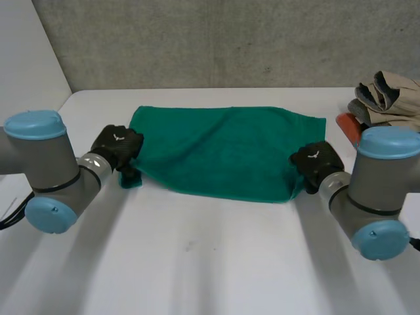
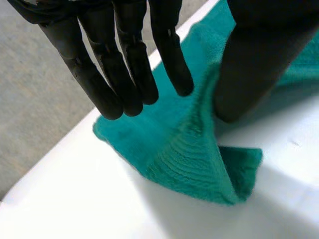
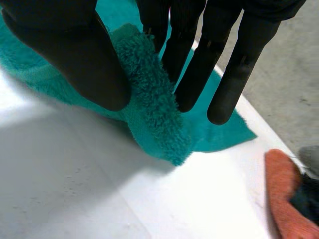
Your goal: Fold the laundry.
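Green terry towel (image 1: 223,151) lies spread across the white table (image 1: 197,262), folded double. Left hand (image 1: 117,147) pinches its near-left corner, slightly raised; right hand (image 1: 317,164) pinches the near-right corner.

So the robot's black right hand (image 3: 75,55) has a corner of the teal-green terry towel (image 3: 154,114) pinched. The fat thumb is on one side and the straight fingers (image 3: 234,84) on the other, with a fuzzy ridge of cloth standing up between them. The ridge droops down to a point just touching the white worktop (image 3: 75,194), and the rest of the towel lies flat behind the hand, running out to the worktop's edge. Past the fingertips, close to the towel, there's an orange fabric piece (image 3: 286,199) with something dark against it, can't tell what. Grey concrete floor (image 3: 291,69) beyond the edge.
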`<state>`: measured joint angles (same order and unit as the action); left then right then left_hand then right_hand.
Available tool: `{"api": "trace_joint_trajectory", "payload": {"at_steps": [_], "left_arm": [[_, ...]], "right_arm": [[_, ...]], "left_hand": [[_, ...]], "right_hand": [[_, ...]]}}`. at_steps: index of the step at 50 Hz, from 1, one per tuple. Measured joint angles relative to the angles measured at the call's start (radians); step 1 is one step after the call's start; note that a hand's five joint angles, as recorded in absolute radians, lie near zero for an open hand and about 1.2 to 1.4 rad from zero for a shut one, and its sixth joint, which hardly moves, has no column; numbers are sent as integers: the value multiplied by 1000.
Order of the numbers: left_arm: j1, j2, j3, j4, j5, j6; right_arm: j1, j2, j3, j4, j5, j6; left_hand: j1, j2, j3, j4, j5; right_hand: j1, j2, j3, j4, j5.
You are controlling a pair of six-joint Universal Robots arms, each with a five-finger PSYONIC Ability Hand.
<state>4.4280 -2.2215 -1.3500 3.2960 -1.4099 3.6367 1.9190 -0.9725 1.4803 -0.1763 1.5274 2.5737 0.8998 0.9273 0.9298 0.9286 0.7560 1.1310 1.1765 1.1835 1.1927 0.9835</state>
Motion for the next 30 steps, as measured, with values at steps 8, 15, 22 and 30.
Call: {"api": "trace_joint_trajectory", "payload": {"at_steps": [8, 15, 22, 30], "left_arm": [[14, -63, 37, -54, -21, 11], [26, -103, 82, -100, -66, 46], [31, -116, 108, -104, -100, 63], [33, -70, 121, -128, -59, 54]], "right_arm": [[-85, -118, 79, -29, -49, 44], [-152, -138, 77, -47, -88, 117], [-171, -144, 65, -45, -93, 163], [-175, -198, 61, -31, -94, 170]], "left_hand": [[-265, -293, -293, -297, -304], [-300, -332, -331, -336, -347], [84, 23, 18, 24, 11], [280, 268, 257, 265, 226]], "right_hand": [[0, 0, 0, 0, 0], [0, 0, 0, 1, 0], [0, 0, 0, 1, 0], [0, 0, 2, 1, 0]]}}
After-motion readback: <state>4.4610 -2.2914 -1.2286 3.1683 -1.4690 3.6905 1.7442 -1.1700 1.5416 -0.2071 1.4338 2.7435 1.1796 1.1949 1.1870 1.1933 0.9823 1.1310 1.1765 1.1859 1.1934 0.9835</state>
